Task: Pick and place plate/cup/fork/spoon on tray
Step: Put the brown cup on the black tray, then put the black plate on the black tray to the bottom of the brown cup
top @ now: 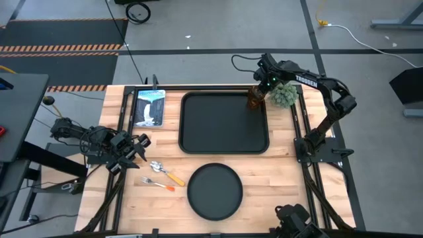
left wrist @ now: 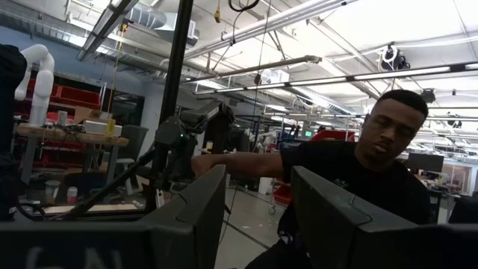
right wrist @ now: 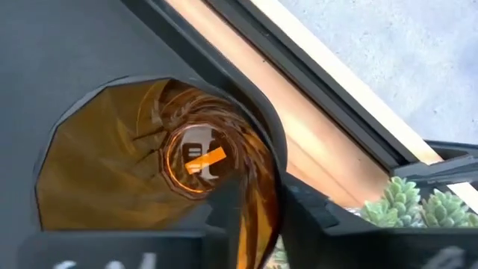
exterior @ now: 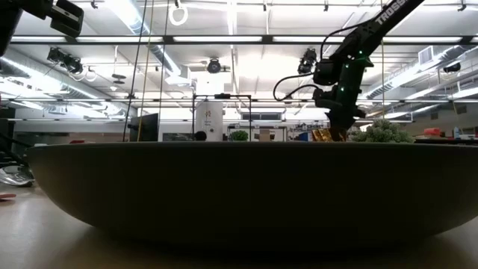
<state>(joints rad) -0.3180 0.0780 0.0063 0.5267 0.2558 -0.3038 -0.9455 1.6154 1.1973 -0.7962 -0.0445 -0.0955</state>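
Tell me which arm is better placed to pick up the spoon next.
Left. The left gripper hangs open just beside the spoon, while the right gripper is across the table, opening around the cup's rim.

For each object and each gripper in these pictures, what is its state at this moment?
cup: upright, at the tray's far right corner, loose between the right gripper's fingers.
tray: flat on the table.
plate: flat on the table, off the tray.
fork: lying on the table, off the tray.
spoon: lying on the table beside the fork.
right gripper: opening around the cup's rim.
left gripper: open, empty, near the table's left edge.
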